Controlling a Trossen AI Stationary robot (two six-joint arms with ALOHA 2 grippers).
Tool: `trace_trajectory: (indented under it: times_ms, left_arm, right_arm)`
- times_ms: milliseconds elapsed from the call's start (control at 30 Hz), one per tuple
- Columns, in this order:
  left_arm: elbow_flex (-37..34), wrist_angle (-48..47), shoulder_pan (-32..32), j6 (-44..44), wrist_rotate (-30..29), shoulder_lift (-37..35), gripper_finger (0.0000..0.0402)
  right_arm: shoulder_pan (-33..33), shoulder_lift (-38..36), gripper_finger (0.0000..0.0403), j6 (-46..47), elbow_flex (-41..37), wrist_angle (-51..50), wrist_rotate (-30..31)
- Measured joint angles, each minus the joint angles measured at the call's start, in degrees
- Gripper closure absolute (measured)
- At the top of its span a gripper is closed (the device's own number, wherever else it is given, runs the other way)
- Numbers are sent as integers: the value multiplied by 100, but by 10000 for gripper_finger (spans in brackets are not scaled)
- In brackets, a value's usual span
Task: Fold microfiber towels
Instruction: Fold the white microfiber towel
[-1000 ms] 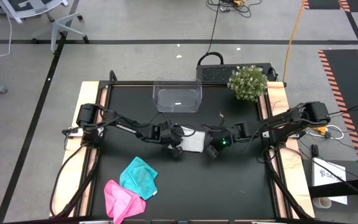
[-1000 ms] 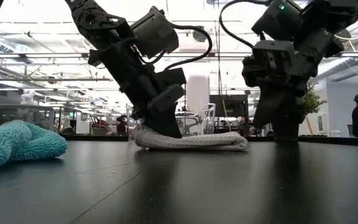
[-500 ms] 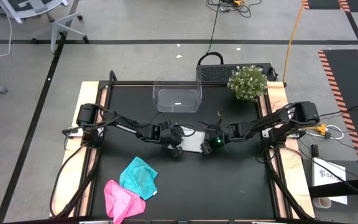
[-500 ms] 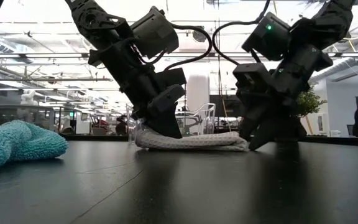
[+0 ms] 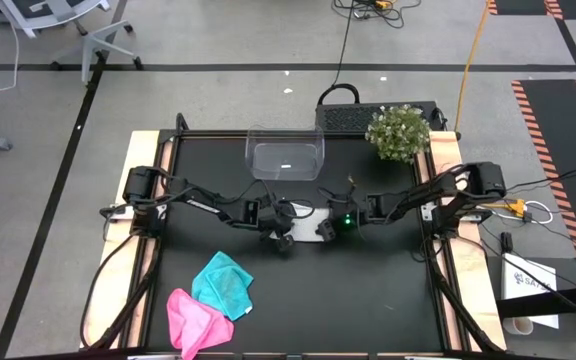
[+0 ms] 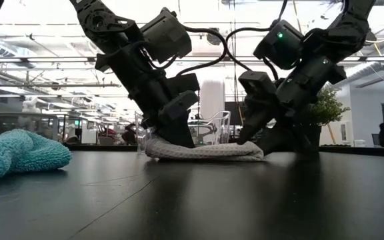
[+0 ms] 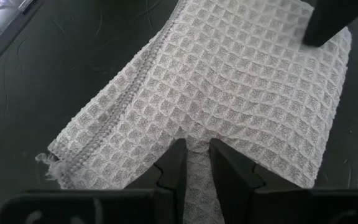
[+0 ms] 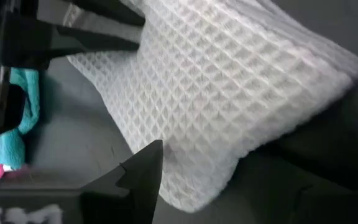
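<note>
Black bench [image 5: 368,290] carries the pink towel [image 5: 190,320] and teal towel [image 5: 226,283] bunched at its near left, well apart from the work. Mid-bench, the grey-white towel [image 5: 306,222] lies flat, long axis left-right. The left gripper [image 7: 195,163] pinches its left edge, while the right gripper [image 5: 330,226], fingers spread, meets its right end.

The pale grey-white towel [image 7: 229,93] is a waffle-weave cloth, matt and bumpy, with a stitched hem and a frayed corner. The teal towel [image 6: 22,152] looks plush and fuzzy; the pink towel [image 5: 190,318] is soft cloth too. The table [image 6: 192,200] has a dark, smooth top with a faint sheen, edged in pale wood. The tub [image 5: 285,155] is clear glossy plastic
</note>
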Motion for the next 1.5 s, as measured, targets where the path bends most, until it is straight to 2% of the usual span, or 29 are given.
trace_trajectory:
  times_ms: [167, 367, 433, 600, 767, 900, 1000, 1100, 1300, 1500]
  left_arm:
    - [0, 3, 0, 0, -1, 0, 325]
    - [0, 5, 0, -19, -2, 0, 325]
    - [0, 3, 0, -33, 0, 0, 325]
    - [-8, -180, 0, -235, -8, -158, 325]
    - [-7, -894, -6, -1187, -373, -934, 325]
    - [-4, -1605, 0, -1835, -442, -1444, 325]
    - [-4, -1958, 15, -2105, -375, -1571, 320]
    - [-4, -2044, 15, -2342, -110, -1557, 299]
    - [-6, -2170, 103, -3030, 152, -1475, 226]
    - [-7, -3124, 205, -4039, 500, -1476, 168]
  right_arm:
    - [-7, 344, 246, 89, 6, 344, 58]
    - [-16, 603, 362, -66, 13, 526, 78]
    - [-19, 637, 386, -196, 13, 545, 57]
    - [-19, 654, 385, -190, 11, 525, 22]
    - [-19, 656, 387, -154, 7, 517, -33]
    - [-19, 633, 387, -148, 4, 541, -37]
    - [-17, 608, 387, -154, 0, 629, -42]
    - [-14, 544, 387, -188, 0, 649, -55]
    - [1, 477, 387, -417, -2, 694, -141]
    - [1, 475, 387, -549, -4, 685, -210]
